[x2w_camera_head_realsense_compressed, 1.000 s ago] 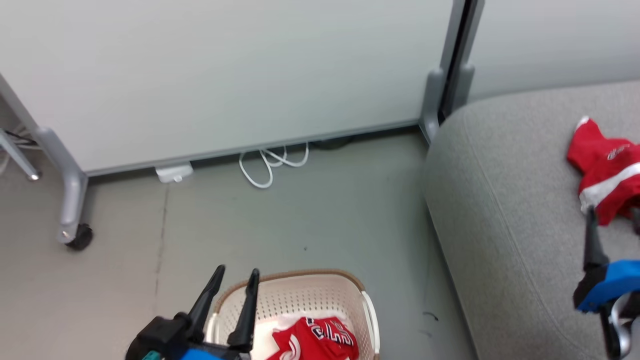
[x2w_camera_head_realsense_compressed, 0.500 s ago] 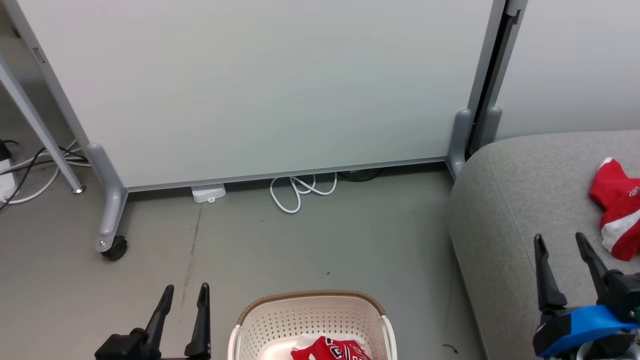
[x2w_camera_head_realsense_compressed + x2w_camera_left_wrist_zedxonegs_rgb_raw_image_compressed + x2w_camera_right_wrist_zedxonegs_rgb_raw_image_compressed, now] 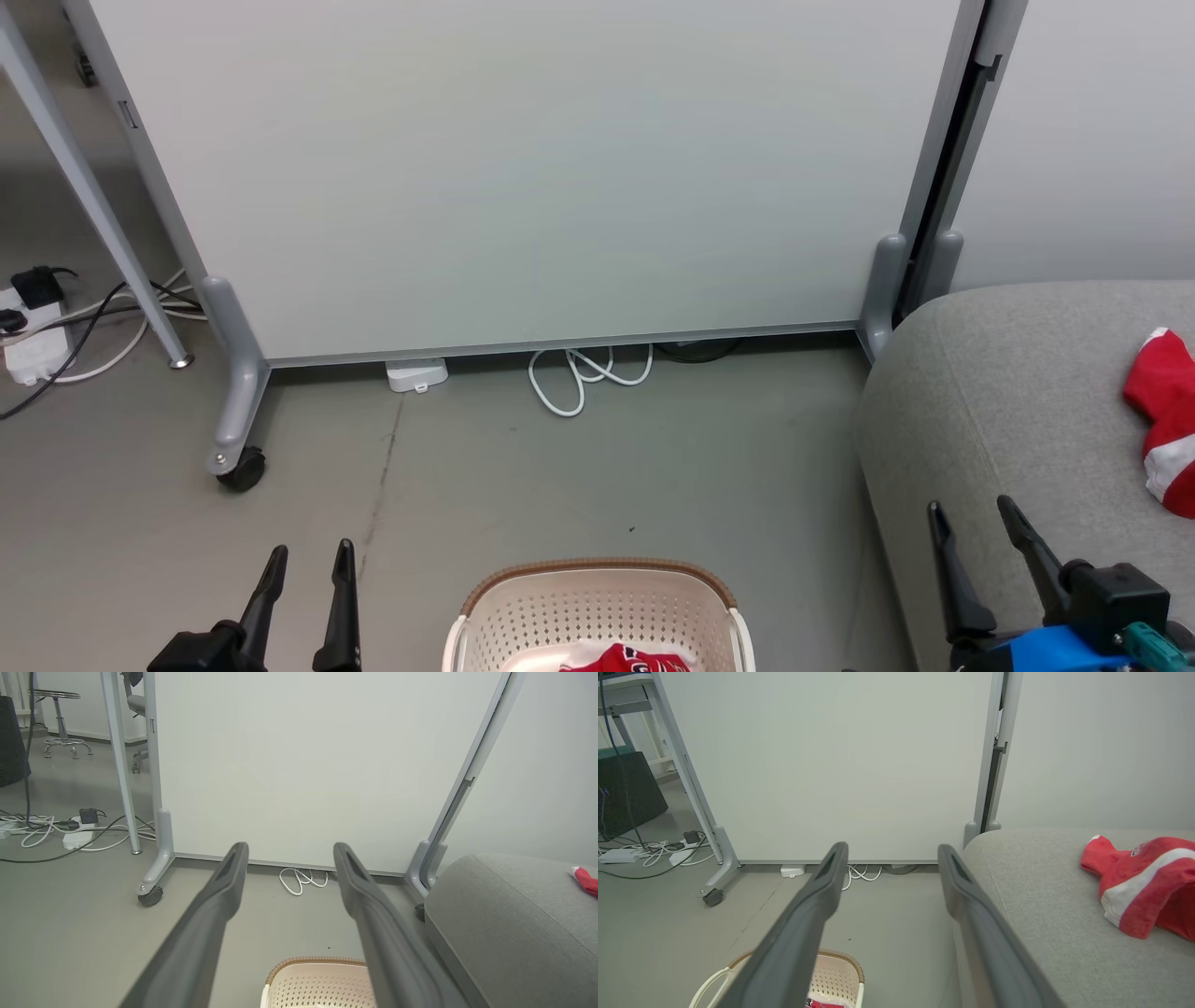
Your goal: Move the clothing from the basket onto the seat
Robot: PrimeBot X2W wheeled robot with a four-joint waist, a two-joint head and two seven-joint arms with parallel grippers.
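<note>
Head view, lower left corner: the left gripper (image 3: 312, 551) hangs over bare grey floor (image 3: 560, 467), its two dark fingers pointing up the frame with a clear gap between them and nothing held. In the left wrist view the same two fingers (image 3: 219, 896) spread wide apart.

Head view, lower right corner: the right gripper (image 3: 970, 507) sits over the near edge of the seat (image 3: 1008, 401), fingers likewise parted and empty. The right wrist view confirms the gap between them.

The basket (image 3: 597, 566) stands on the floor at the bottom centre of the head view, between the two grippers and apart from both. It is cut off by the lower edge of the frame. Inside it lies a red garment with dark lettering (image 3: 624, 658), only its top portion visible.

A second red garment with a white stripe (image 3: 1167, 420) lies crumpled on the seat at the right edge of the head view, well apart from the right gripper. The right wrist view shows it at the right side of the frame, resting flat on the grey cushion.

Background: a pale partition panel (image 3: 541, 168) on grey legs, one with a black caster (image 3: 243, 467). A looped white cable (image 3: 583, 373) lies at its base. A power strip (image 3: 33, 350) with cords sits at the left edge.
</note>
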